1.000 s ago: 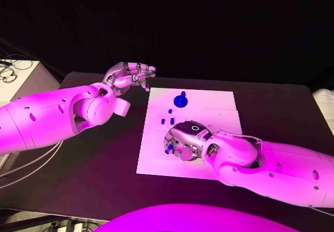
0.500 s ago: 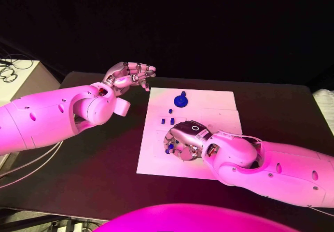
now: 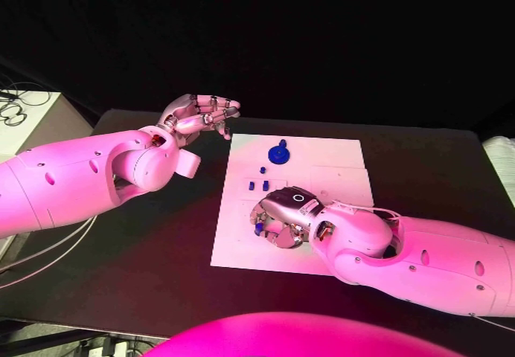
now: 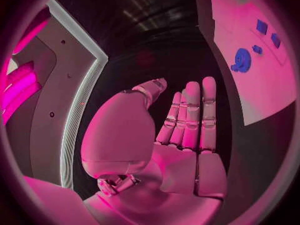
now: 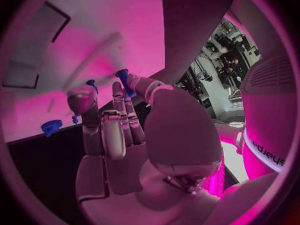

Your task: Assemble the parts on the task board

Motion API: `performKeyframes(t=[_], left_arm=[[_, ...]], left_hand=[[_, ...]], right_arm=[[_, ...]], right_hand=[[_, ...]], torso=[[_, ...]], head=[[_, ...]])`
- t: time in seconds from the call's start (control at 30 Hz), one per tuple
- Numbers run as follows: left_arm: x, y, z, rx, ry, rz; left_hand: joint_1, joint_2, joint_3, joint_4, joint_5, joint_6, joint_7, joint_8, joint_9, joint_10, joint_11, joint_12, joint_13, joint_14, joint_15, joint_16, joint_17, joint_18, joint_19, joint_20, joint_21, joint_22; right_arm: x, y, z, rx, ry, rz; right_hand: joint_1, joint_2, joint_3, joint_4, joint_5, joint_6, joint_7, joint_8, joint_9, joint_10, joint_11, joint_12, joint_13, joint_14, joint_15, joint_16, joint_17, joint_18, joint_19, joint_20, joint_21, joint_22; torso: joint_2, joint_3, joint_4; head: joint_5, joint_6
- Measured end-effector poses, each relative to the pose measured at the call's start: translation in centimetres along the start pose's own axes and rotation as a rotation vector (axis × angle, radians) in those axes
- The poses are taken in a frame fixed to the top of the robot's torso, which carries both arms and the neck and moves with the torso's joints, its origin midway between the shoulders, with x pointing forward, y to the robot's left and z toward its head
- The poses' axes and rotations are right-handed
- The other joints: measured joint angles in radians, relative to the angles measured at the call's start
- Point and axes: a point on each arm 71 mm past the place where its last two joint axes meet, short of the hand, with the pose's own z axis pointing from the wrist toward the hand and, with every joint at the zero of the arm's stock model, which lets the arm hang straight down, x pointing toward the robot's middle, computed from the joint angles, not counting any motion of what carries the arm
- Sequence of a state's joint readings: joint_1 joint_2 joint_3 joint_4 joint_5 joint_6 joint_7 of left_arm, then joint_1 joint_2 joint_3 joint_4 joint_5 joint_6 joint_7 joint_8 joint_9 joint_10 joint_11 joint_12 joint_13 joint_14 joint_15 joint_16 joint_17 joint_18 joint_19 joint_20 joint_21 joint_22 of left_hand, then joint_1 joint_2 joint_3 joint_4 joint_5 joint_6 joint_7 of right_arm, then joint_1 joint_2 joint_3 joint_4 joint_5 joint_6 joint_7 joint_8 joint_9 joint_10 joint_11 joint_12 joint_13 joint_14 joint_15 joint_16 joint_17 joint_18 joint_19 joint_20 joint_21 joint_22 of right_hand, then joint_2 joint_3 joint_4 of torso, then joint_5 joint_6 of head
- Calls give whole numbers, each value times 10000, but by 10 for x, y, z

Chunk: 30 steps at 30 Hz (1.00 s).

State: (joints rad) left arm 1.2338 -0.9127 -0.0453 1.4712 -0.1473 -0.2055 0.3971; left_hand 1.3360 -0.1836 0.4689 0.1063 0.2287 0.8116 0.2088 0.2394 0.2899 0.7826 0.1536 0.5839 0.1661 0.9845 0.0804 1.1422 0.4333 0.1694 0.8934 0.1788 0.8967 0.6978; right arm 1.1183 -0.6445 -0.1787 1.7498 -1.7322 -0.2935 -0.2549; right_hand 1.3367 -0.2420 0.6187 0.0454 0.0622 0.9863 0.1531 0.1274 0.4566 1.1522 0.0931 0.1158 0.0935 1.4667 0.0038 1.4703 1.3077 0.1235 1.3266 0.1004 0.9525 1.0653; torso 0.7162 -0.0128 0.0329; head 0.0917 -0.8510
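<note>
The white task board (image 3: pixel 322 160) lies in the middle of the black table. A round blue gear-like part (image 3: pixel 278 155) sits near its far edge, with small blue parts (image 3: pixel 257 184) just below it. My right hand (image 3: pixel 284 217) hovers low over the board's near left part. It pinches a small blue part (image 5: pixel 124 79) between thumb and fingertip, which also shows at the hand's left side (image 3: pixel 259 231). My left hand (image 3: pixel 199 115) is raised off the board's far left corner, holding nothing. Its fingers (image 4: pixel 190 115) are stretched out beside the board (image 4: pixel 250 70).
Dark corner lines (image 5: pixel 53 22) mark the board under my right hand. A white stand with cables (image 3: pixel 27 119) is past the table's left edge, and a white object (image 3: pixel 500 163) is at the right edge. Bare black table (image 3: pixel 161 245) lies left of the board.
My right hand has edged slightly left and nearer over the board, with the blue part still in its fingers. The left hand has stayed where it was.
</note>
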Motion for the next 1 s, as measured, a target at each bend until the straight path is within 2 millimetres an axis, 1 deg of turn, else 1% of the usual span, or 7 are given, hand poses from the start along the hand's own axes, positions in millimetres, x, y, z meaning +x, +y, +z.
performKeyframes(t=[0.3,0.43,0.47,0.57,0.77,0.87,1.0], left_arm=[[0,0,0,-18,-4,3],[0,0,0,-23,-3,2],[0,0,0,-24,-3,3],[0,0,0,-28,-7,4],[-1,1,0,-37,-17,8],[-1,1,1,-41,-25,13],[-2,1,0,-50,-35,17]], left_hand=[[0,0,0,0,0,0,0,0,-1,0,0,0,0,0,0,0,0,1,0,0,0,0],[0,0,0,0,0,0,1,0,-1,1,0,0,0,0,0,0,1,1,0,0,0,0],[0,0,0,0,0,0,0,0,-1,1,0,0,0,0,0,0,1,1,0,0,0,0],[0,0,0,0,0,0,0,0,-1,1,0,0,0,0,0,0,1,1,0,0,0,1],[0,0,1,-1,0,0,0,0,-1,1,0,0,1,0,0,0,1,1,0,0,0,1],[0,0,1,-1,0,0,0,0,-1,1,0,0,1,0,0,0,1,0,0,0,0,1],[0,0,1,-1,0,0,0,33,-2,1,0,0,1,0,0,0,1,0,22,-22,0,1]], right_arm=[[-1,-2,-4,33,-62,26],[-2,-3,-5,56,-197,63],[-2,-4,-6,63,-255,80],[-4,-5,-9,71,-441,144],[-11,-9,-19,113,-919,341],[-22,-17,-30,255,-1286,475],[-40,-39,-48,757,-1785,779]], right_hand=[[-210,-211,-357,18,65,-286,69,-232,-124,-660,98,-154,-185,0,72,-269,-1,0,-293,142,-807,-538],[1,-1,-1485,47,154,-532,205,-463,-243,-1459,229,-173,-257,-36,214,-797,-742,311,-802,242,-2139,-1491],[215,205,-2116,128,154,-549,190,-497,-301,-1674,272,-74,-252,-3,248,-932,-979,315,-893,259,-2522,-1758],[700,335,-3120,504,174,-653,219,-546,-422,-2063,304,200,-252,-29,275,-1032,-1251,316,-913,270,-3006,-2071],[1558,309,-4491,1709,375,-1007,179,-562,-637,-2539,323,676,-252,-92,339,-1102,-1516,316,-946,304,-3527,-2384],[1747,367,-4805,2302,503,-1089,260,-561,-720,-2432,267,1001,-229,-130,301,-1242,-1719,474,-945,303,-3856,-2589],[1796,418,-4819,2393,503,-1060,275,-558,-741,-1858,232,1330,-189,-71,242,-1074,-1392,474,-602,231,-3296,-2172]], torso=[[-2,11,-3],[-2,11,-2],[-2,11,-1],[-2,11,-3],[-7,11,-13],[-15,11,-19],[-31,23,-31]], head=[[-21,17],[-14,35],[-13,43],[-22,58],[-80,107],[-162,173],[-365,327]])
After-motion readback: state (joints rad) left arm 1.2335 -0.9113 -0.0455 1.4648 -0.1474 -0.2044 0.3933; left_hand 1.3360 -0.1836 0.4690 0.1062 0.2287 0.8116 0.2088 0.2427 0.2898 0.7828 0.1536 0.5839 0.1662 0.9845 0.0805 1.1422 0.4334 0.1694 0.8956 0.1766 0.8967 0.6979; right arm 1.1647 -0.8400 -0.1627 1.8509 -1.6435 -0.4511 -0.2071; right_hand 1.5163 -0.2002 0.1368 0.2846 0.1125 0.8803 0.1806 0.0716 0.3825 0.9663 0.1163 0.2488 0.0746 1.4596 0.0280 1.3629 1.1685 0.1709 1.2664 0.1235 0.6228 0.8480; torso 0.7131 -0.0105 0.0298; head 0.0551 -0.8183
